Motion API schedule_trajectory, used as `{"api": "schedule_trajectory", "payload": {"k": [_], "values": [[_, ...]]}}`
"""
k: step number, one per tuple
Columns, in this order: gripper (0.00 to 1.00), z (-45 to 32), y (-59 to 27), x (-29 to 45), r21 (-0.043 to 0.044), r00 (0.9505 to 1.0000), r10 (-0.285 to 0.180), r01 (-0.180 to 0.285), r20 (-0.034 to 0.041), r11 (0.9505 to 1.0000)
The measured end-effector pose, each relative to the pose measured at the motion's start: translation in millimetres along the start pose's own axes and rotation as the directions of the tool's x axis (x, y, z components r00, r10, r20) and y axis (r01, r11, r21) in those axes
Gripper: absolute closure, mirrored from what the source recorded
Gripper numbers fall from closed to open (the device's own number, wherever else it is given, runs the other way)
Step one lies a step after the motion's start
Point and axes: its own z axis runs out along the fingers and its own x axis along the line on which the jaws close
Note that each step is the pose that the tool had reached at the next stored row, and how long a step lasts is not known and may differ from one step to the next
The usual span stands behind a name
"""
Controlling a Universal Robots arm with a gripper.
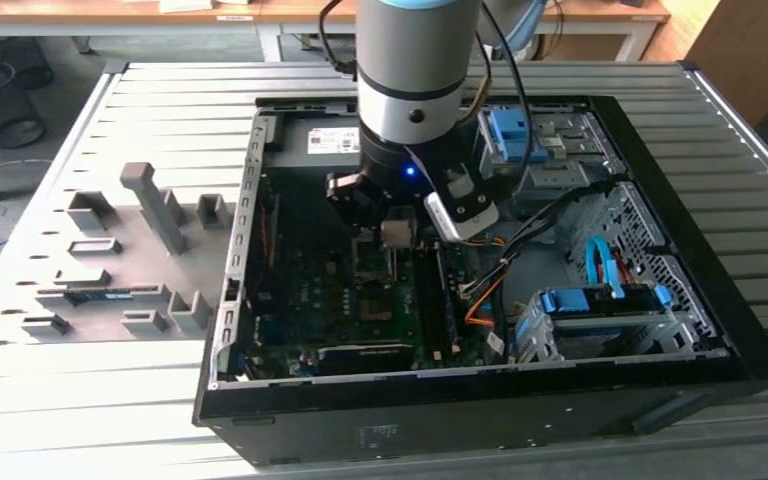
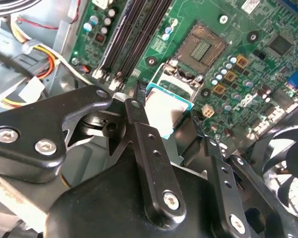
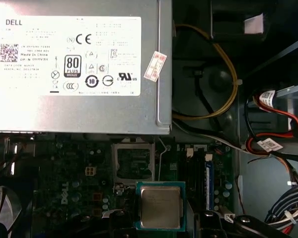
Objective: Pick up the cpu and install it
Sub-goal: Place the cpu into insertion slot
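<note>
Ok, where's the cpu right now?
In the first wrist view the cpu is held in the end effector, above the motherboard, just beside the empty socket and not in it.

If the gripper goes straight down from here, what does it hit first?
Likely the motherboard just beside the open socket. The gripper points down with the cpu in its jaws, so the cpu would touch first. Both wrist views show it offset from the socket; depth unclear.

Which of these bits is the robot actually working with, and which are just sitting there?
In the job: the gripper, shut on the cpu; the empty socket on the motherboard.
Just there: power supply, memory slots, grey parts tray, blue drive bracket.
</note>
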Motion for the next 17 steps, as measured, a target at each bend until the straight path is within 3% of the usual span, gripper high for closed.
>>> {"api": "schedule_trajectory", "payload": {"k": [5,13,17], "values": [[0.53,4.6,-5.6,1.4,0.0011,1.0000,-0.001,0.001,-0.0070,1.0000],[0.53,8.8,-11.1,2.5,0.0088,1.0000,-0.004,0.004,-0.0077,1.0000],[0.53,10.3,-21.0,2.9,0.0105,1.0000,-0.004,0.004,-0.0077,0.9999]]}}
